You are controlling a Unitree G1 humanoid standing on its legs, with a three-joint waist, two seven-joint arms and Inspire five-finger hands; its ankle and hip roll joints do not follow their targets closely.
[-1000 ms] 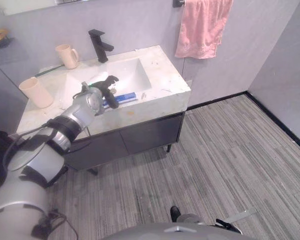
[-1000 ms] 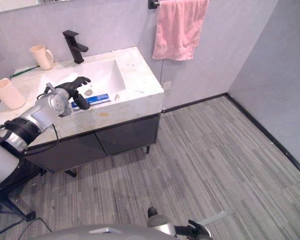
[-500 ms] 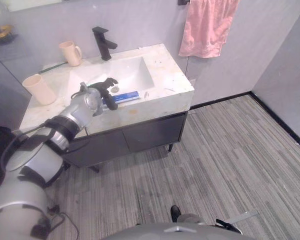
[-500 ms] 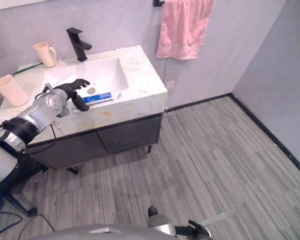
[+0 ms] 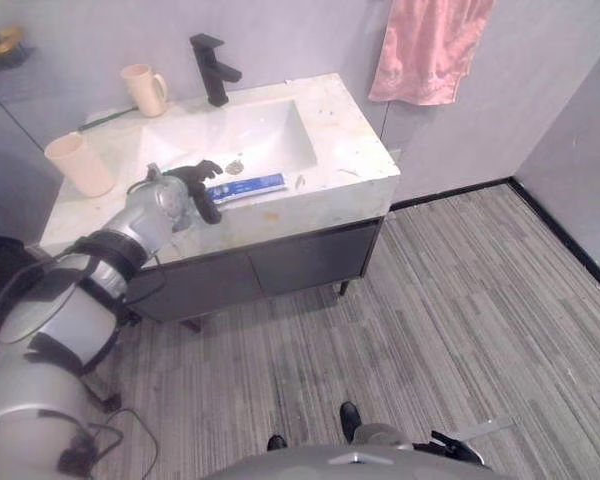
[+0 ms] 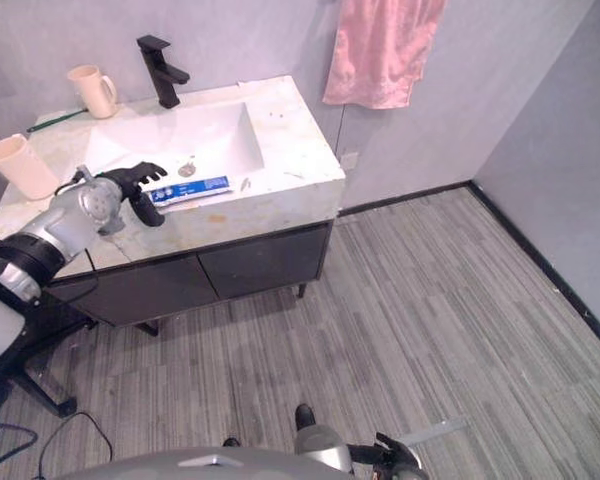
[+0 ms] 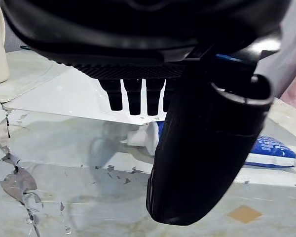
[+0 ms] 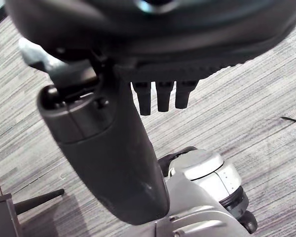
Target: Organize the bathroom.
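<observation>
Left eye view: your left hand (image 5: 195,187) is down with relaxed fingers beside the toothpaste tube (image 5: 248,186), which lies on the tabletop (image 5: 340,140) near the front edge; tidying looks barely begun.

Right eye view: two cups (image 6: 8,166) stand far left, well apart.

Left wrist view: nothing grasped.

Right wrist view: your right hand (image 8: 108,148), released, hangs over the floor (image 8: 266,84).

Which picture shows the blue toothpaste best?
The left eye view: most of the toothpaste tube shows on the counter beside the left hand. The right eye view shows the same; the left wrist view shows its ends past the thumb.
</observation>
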